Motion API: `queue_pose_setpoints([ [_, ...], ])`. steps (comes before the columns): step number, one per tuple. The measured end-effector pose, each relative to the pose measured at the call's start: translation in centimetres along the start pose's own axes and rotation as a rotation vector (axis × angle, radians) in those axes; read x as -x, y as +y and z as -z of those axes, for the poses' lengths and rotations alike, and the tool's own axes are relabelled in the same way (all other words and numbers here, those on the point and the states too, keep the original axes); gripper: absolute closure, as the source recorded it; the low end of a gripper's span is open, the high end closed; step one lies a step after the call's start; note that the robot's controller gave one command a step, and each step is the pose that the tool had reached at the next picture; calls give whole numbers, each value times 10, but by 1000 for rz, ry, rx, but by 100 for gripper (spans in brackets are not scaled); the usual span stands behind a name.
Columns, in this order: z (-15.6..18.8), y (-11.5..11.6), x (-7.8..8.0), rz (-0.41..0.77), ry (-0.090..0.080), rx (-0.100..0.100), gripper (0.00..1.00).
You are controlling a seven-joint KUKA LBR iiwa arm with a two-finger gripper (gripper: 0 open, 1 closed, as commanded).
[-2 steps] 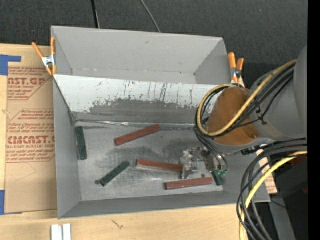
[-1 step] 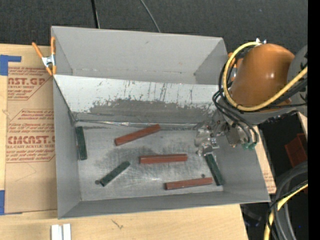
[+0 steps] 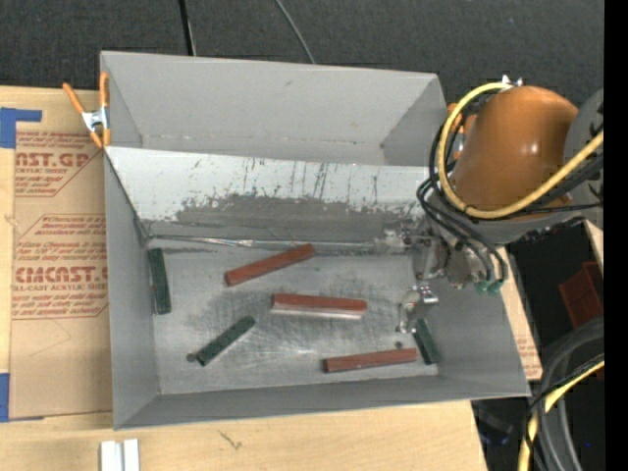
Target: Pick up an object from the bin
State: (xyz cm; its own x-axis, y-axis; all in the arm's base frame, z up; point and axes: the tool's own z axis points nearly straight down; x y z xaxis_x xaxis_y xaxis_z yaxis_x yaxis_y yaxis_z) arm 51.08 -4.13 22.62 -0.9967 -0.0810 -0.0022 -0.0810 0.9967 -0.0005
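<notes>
Gripper (image 3: 410,314) (open or closed, cannot tell) at four o'clock could knock the nearby dark green stick (image 3: 425,345) aside, missing it.

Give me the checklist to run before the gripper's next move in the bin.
1. Position: gripper low at the right end: ok.
2. Target near: short dark green stick lies right by it: ok.
3. That stick free of the front red-brown stick: ends close, cannot tell.
4. Clearance to bin's right wall: looks tight, not ok.
5. Middle red-brown stick apart from gripper: ok.
</notes>
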Motion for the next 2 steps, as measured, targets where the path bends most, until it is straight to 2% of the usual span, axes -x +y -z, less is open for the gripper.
queue_pose_setpoints([
  [1,0,0,0,0,0,0,0],
  [2,-57,5,23,29,-7,-1,0],
])
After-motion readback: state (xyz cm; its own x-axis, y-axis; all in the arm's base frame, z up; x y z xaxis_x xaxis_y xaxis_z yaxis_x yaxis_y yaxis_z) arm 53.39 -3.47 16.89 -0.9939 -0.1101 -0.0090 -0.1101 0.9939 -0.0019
